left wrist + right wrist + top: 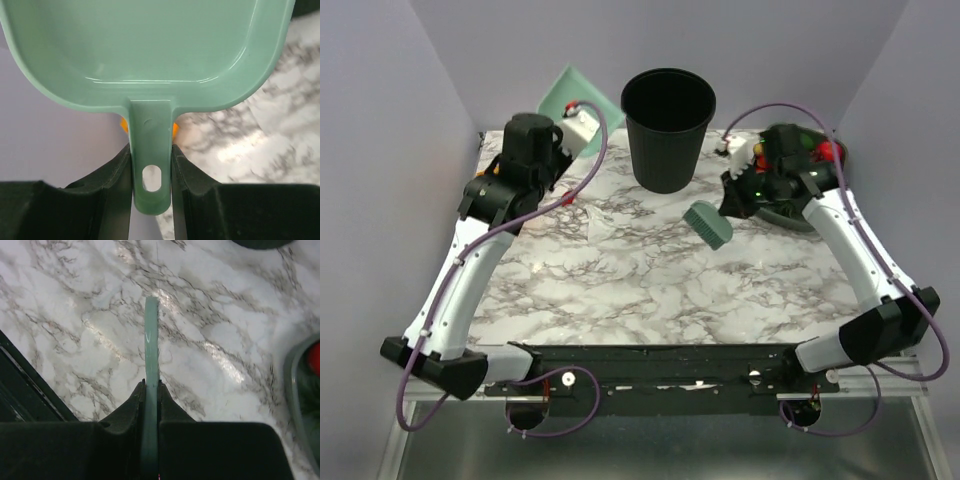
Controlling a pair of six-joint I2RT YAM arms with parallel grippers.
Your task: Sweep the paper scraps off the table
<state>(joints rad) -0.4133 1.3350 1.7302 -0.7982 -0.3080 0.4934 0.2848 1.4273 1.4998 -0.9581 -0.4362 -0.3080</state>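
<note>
My left gripper point(151, 150) is shut on the handle of a teal dustpan point(150, 45), whose inside shows bare. In the top view the dustpan point(568, 95) is tilted up at the back left corner of the table point(650, 290), ahead of the left gripper point(575, 122). My right gripper point(151, 385) is shut on the thin teal handle of a brush point(151, 340) above the marble. The brush head point(708, 224) hangs right of the centre, just below the right gripper point(732, 198). A white paper scrap lies on the table left of the centre.
A tall black bin point(668, 125) stands at the back centre between the two grippers. A dark bowl point(820, 205) with red and green things sits at the back right under the right arm; its rim point(292, 390) shows in the right wrist view. Something orange point(175, 130) peeks from behind the dustpan handle.
</note>
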